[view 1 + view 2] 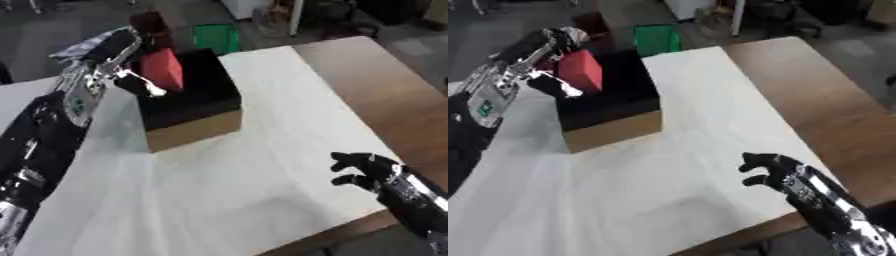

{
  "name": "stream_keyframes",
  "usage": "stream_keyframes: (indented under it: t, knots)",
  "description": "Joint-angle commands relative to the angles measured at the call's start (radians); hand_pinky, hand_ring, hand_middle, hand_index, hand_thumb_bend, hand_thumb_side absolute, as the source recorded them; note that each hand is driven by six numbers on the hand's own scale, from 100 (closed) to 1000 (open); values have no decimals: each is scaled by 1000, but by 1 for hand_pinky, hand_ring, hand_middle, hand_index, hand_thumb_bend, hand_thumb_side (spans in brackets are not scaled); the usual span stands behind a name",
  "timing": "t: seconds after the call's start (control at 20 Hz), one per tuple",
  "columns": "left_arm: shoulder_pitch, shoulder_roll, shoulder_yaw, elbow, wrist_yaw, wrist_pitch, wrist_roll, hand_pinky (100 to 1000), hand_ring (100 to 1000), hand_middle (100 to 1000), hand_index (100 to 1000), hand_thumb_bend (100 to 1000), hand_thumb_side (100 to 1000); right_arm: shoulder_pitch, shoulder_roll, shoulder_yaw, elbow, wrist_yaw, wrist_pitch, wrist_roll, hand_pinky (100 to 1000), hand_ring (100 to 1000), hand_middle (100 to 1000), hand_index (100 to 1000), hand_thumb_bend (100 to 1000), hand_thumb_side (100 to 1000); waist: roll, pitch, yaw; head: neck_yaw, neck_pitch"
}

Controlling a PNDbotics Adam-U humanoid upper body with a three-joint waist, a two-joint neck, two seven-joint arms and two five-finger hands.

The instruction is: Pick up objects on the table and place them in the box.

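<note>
Up in the left eye view, the left robot hand point(131, 75) is clamped on a red block point(163, 69), holding it tilted over the open top of the black box point(194, 100), which stands on the white desk point(262, 190) toward its far left side. A green bin point(215, 38) sits on the floor beyond.

Over in the right eye view, the right robot hand point(773, 172) hovers near the desk's lower right edge, fingers curled round nothing, well apart from the box.
</note>
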Motion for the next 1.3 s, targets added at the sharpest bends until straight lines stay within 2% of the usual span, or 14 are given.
stream_keyframes:
  t: [0.05,0.2,0.45,0.5,0.55,0.7,0.95,1.1,1.3]
  knots:
    - [-10,23,-4,-28,28,-32,-17,710,706,760,800,797,373,-10,-7,-4,-12,-6,0,0,763,1000,710,816,100,809,-4,-12,4,-5,-10]
    - [2,39,-11,-58,70,-53,-45,715,716,771,804,804,372,-8,-6,-6,-12,-6,-1,-1,763,1000,710,816,100,809,-8,-13,11,-10,-9]
    - [40,93,-20,-183,226,-47,-57,667,623,651,721,745,291,3,-5,-14,-10,-4,-4,-9,763,1000,710,816,100,809,-17,-18,35,-24,-4]
    - [51,109,-21,-220,269,-40,-57,661,615,639,713,617,509,5,-5,-15,-10,-3,-4,-10,763,1000,710,816,100,808,-18,-20,43,-25,-2]
    - [65,128,-21,-263,316,-31,-56,656,609,630,707,732,260,6,-6,-16,-9,-3,-4,-11,763,1000,710,816,100,806,-19,-23,54,-28,0]
    - [128,193,-17,-413,458,7,-58,647,597,616,691,726,230,8,-8,-19,-9,-5,-5,-14,763,1000,710,816,100,802,-21,-29,85,-36,4]
    - [293,277,25,-667,638,84,-56,641,593,612,682,713,219,12,-9,-24,-10,-9,-6,-18,764,1000,710,817,100,800,-29,-35,123,-38,17]
    - [397,281,64,-790,700,126,-48,638,592,612,680,701,228,14,-8,-27,-10,-10,-6,-21,764,1000,710,817,100,799,-31,-37,145,-26,25]
    - [516,246,113,-893,737,178,-38,632,590,613,676,671,253,19,-7,-28,-8,-8,-5,-22,764,1000,709,817,100,802,-36,-39,181,-13,43]
